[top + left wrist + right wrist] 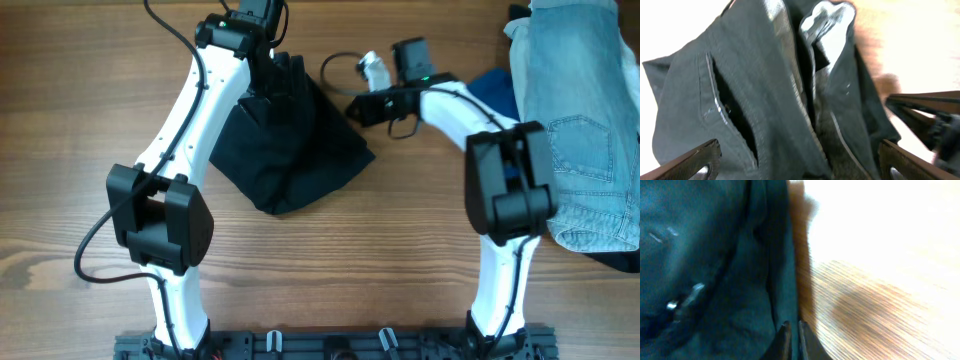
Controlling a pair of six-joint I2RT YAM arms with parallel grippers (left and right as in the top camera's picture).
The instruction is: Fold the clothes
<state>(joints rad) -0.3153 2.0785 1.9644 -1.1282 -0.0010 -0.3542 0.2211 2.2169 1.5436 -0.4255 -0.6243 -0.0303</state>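
Note:
The black clothes [290, 150] lie bunched in a rumpled heap at the table's middle-left. My left gripper [275, 75] hangs over the heap's far end. In the left wrist view its fingers [800, 165] are spread wide open with the black fabric [755, 100] and the pale grey-white waistband [827, 20] between and below them. My right gripper [358, 110] is at the heap's right edge. In the right wrist view its fingers [791, 332] are closed and empty just beside the edge of the black fabric [705, 265], right beside bare wood.
Light-blue denim jeans [580, 120] lie along the right edge of the table, with a bright blue cloth [495, 90] beside them. A black cable [340, 65] loops near the right wrist. Both arm bases stand at the front edge.

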